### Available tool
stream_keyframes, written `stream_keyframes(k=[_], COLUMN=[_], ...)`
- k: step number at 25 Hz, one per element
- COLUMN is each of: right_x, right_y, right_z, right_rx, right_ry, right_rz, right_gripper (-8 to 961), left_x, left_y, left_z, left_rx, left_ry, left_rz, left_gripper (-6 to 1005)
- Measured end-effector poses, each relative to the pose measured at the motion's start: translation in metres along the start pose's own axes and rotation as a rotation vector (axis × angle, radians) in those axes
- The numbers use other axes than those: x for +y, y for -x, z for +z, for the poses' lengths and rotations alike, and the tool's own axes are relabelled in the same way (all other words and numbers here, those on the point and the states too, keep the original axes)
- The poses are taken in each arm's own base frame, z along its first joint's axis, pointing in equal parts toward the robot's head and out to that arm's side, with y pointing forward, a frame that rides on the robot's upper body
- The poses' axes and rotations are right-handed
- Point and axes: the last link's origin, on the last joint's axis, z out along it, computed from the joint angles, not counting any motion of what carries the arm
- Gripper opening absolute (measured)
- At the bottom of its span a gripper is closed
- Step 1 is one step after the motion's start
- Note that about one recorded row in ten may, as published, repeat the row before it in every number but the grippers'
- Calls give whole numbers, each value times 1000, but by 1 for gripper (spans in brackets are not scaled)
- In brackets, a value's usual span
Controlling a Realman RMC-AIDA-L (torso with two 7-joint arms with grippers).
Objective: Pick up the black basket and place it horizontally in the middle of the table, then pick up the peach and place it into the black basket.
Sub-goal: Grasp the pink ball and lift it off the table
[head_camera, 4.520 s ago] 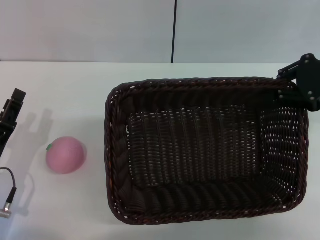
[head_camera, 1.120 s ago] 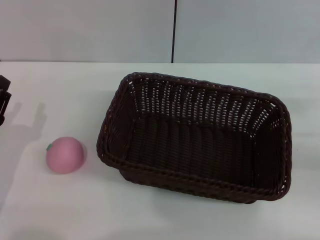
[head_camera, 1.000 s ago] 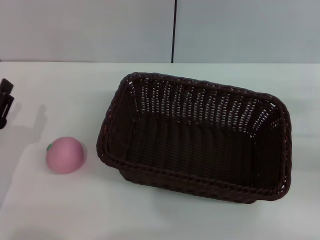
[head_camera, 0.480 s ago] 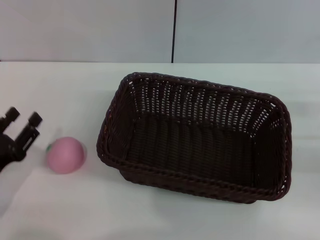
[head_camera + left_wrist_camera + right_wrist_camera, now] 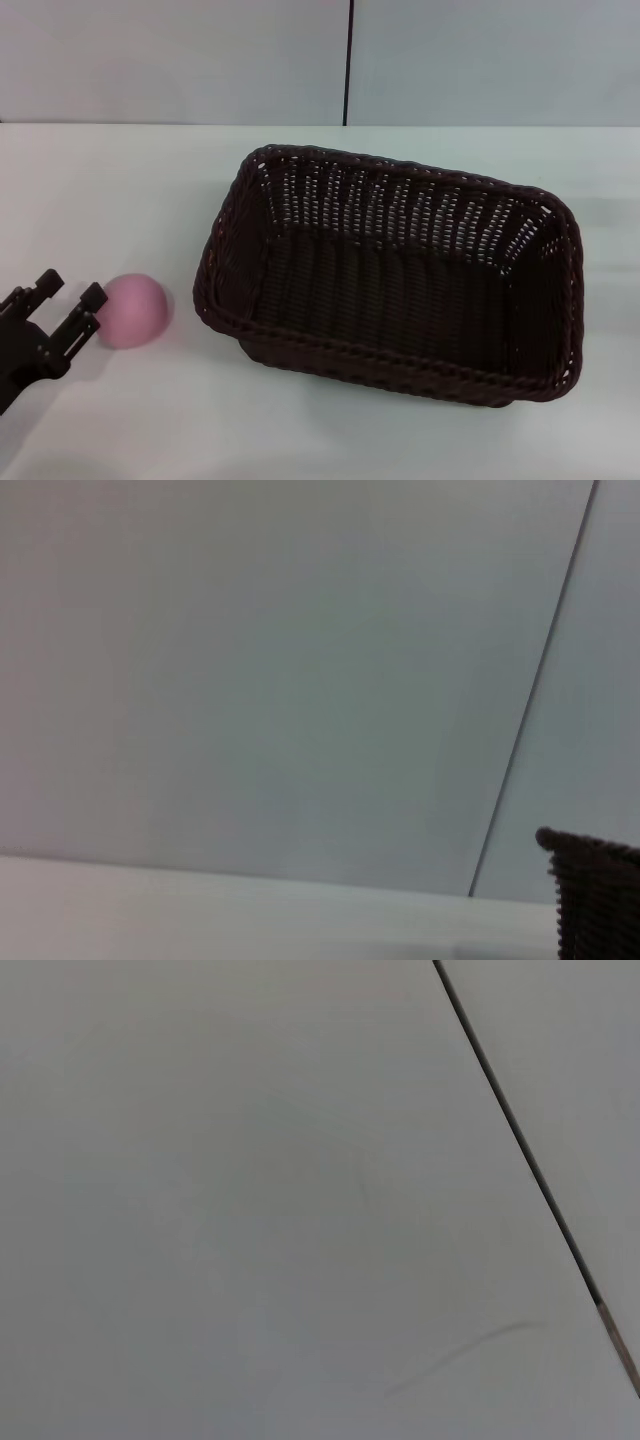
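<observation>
The black basket (image 5: 390, 275) rests on the white table (image 5: 120, 190), a little right of centre, long side across, slightly skewed. One of its corners shows in the left wrist view (image 5: 595, 890). The pink peach (image 5: 135, 310) lies on the table left of the basket. My left gripper (image 5: 70, 292) is open at the table's left front, just left of the peach, with one fingertip (image 5: 93, 297) at the peach's left side. The right gripper is out of view.
A grey wall with a dark vertical seam (image 5: 349, 62) stands behind the table. The right wrist view shows only a pale wall with a dark seam (image 5: 530, 1170).
The basket was set down from the right gripper, which left the view. In the last second my left gripper moved in from the left edge toward the peach, reaching its left side.
</observation>
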Motion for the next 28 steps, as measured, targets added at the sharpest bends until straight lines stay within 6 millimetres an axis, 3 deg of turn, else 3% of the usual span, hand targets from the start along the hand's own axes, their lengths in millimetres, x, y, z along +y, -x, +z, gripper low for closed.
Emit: stream_keyframes(k=[7, 23, 28], right_x=[2, 1, -1], right_y=[-3, -6, -7], right_z=[6, 5, 5], right_rx=[20, 29, 35], right_ry=[1, -18, -28], right_rz=[3, 11, 12], right_gripper=[623, 624, 624], left_x=[10, 11, 11], left_y=[12, 14, 14], left_z=[6, 16, 16], left_rx=[-56, -86, -84], left_ry=[28, 54, 52], left_rz=[-24, -21, -17], left_gripper=[617, 610, 427])
